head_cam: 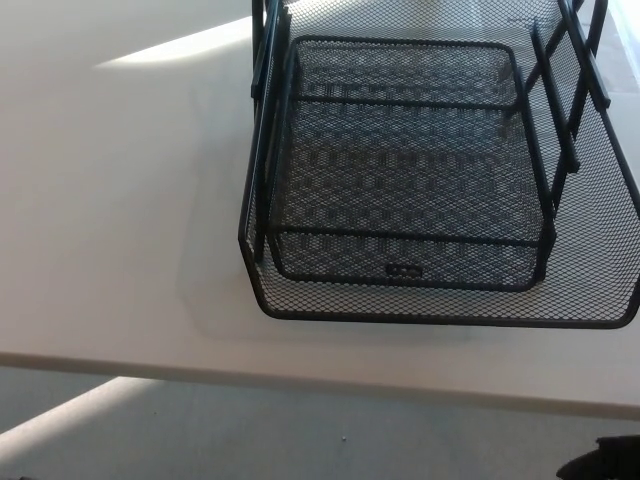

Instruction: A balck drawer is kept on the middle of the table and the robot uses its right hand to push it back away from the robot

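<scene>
One black wire-mesh drawer tray (410,190) sits on the white table (110,200) in the head view, near its front edge, right of centre. Part of a black hand (608,460) shows bottom right, below the table edge; I cannot tell its fingers' state.

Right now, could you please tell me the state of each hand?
Left hand: not in view.
Right hand: only a dark edge shows at the bottom right corner; state cannot be told.

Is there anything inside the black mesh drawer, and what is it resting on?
The black mesh drawer looks empty: only mesh and a small label on its front wall. It rests on the white table, visible through the mesh. Its far end is cut off by the frame.
</scene>
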Motion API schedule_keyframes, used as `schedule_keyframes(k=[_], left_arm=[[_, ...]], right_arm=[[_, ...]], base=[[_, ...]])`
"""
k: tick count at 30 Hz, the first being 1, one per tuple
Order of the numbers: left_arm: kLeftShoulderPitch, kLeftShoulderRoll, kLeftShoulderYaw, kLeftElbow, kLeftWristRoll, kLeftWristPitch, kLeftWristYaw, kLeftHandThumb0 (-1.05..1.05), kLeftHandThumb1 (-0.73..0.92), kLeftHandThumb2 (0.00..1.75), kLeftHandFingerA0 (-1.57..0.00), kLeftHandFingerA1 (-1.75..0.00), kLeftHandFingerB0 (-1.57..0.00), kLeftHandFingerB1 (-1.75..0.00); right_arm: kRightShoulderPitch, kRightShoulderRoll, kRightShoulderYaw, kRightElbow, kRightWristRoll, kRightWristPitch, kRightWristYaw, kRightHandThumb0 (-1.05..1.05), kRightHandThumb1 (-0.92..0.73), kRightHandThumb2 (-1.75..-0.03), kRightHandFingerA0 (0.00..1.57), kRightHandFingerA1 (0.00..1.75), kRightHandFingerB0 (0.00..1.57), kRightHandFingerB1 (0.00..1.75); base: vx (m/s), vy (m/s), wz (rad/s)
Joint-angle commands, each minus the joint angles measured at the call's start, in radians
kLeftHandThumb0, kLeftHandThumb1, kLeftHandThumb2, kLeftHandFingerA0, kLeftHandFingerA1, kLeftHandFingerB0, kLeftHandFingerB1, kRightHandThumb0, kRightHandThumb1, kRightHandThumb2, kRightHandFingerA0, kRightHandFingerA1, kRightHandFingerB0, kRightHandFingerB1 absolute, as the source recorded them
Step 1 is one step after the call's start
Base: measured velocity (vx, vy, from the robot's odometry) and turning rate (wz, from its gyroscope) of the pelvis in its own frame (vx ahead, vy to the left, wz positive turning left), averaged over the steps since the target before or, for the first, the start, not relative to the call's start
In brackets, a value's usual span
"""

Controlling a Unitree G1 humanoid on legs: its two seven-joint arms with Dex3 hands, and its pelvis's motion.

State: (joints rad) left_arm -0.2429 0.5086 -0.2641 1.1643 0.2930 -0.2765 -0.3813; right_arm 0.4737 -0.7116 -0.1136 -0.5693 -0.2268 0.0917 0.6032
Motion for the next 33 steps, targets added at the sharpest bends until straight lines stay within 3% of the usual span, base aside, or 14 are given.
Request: schedule_keyframes(k=[1, 5, 11, 12, 13, 14, 17, 18, 19, 20, 33], left_arm=[[-0.015, 0.018, -0.008, 0.018, 0.022, -0.023, -0.016, -0.55, 0.75, 0.63, -0.50, -0.39, -0.36, -0.33], [-0.014, 0.022, -0.011, 0.016, 0.024, -0.027, -0.020, -0.56, 0.75, 0.63, -0.50, -0.39, -0.34, -0.33], [-0.014, 0.022, -0.013, 0.022, 0.028, -0.031, -0.012, -0.56, 0.75, 0.63, -0.49, -0.39, -0.34, -0.33], [-0.013, 0.022, -0.013, 0.020, 0.027, -0.031, -0.014, -0.56, 0.75, 0.63, -0.50, -0.39, -0.34, -0.33], [-0.011, 0.023, -0.012, 0.017, 0.025, -0.030, -0.017, -0.56, 0.75, 0.63, -0.50, -0.39, -0.34, -0.33], [-0.011, 0.022, -0.013, 0.016, 0.027, -0.029, -0.015, -0.56, 0.75, 0.63, -0.51, -0.39, -0.34, -0.33], [-0.012, 0.019, -0.014, 0.015, 0.028, -0.027, -0.010, -0.56, 0.75, 0.63, -0.51, -0.39, -0.35, -0.33], [-0.013, 0.019, -0.016, 0.014, 0.029, -0.026, -0.011, -0.56, 0.75, 0.63, -0.50, -0.39, -0.35, -0.33], [-0.014, 0.018, -0.017, 0.013, 0.030, -0.025, -0.011, -0.56, 0.75, 0.63, -0.50, -0.39, -0.35, -0.33], [-0.016, 0.016, -0.018, 0.015, 0.031, -0.022, -0.010, -0.56, 0.75, 0.63, -0.51, -0.39, -0.36, -0.33], [-0.015, 0.016, -0.014, 0.015, 0.021, -0.031, -0.022, -0.56, 0.75, 0.63, -0.52, -0.39, -0.36, -0.33]], right_arm=[[-0.214, -0.392, -0.130, -0.463, 0.604, 0.153, 0.443, -0.44, -0.76, -0.63, 0.57, 0.44, 0.39, 0.36], [-0.393, -0.408, 0.024, -0.441, 0.592, 0.225, 0.467, -0.44, -0.77, -0.63, 0.58, 0.47, 0.40, 0.36], [-0.608, -0.325, 0.262, -0.353, 0.484, 0.287, 0.554, -0.47, -0.81, -0.63, 0.61, 0.47, 0.42, 0.37], [-0.656, -0.291, 0.334, -0.316, 0.436, 0.291, 0.585, -0.51, -0.68, -0.93, 0.52, 0.58, 0.36, 0.50], [-0.693, -0.271, 0.387, -0.290, 0.401, 0.299, 0.609, -0.51, -0.68, -0.93, 0.52, 0.58, 0.36, 0.50], [-0.725, -0.251, 0.436, -0.271, 0.363, 0.304, 0.626, -0.48, -0.82, -0.65, 0.59, 0.46, 0.42, 0.36], [-0.784, -0.216, 0.528, -0.240, 0.295, 0.323, 0.653, -0.48, -0.82, -0.65, 0.59, 0.46, 0.42, 0.36], [-0.803, -0.201, 0.561, -0.233, 0.273, 0.337, 0.659, -0.52, -0.67, -0.93, 0.52, 0.59, 0.37, 0.50], [-0.828, -0.185, 0.600, -0.226, 0.251, 0.355, 0.666, -0.52, -0.67, -0.93, 0.52, 0.59, 0.37, 0.50], [-0.846, -0.168, 0.630, -0.218, 0.232, 0.363, 0.670, -0.47, -0.80, -0.64, 0.58, 0.47, 0.44, 0.37], [-1.032, -0.022, 0.934, -0.111, 0.145, 0.492, 0.675, -0.49, -0.75, -0.66, 0.58, 0.47, 0.39, 0.38]], base=[[0.00, 0.000, 0.00], [0.00, 0.000, 0.00], [0.00, 0.000, 0.00], [0.00, 0.000, 0.00], [0.00, 0.000, 0.00], [0.00, 0.000, 0.00], [0.00, 0.000, 0.00], [0.00, 0.000, 0.00], [0.00, 0.000, 0.00], [0.00, 0.000, 0.00], [0.00, 0.000, 0.00]])
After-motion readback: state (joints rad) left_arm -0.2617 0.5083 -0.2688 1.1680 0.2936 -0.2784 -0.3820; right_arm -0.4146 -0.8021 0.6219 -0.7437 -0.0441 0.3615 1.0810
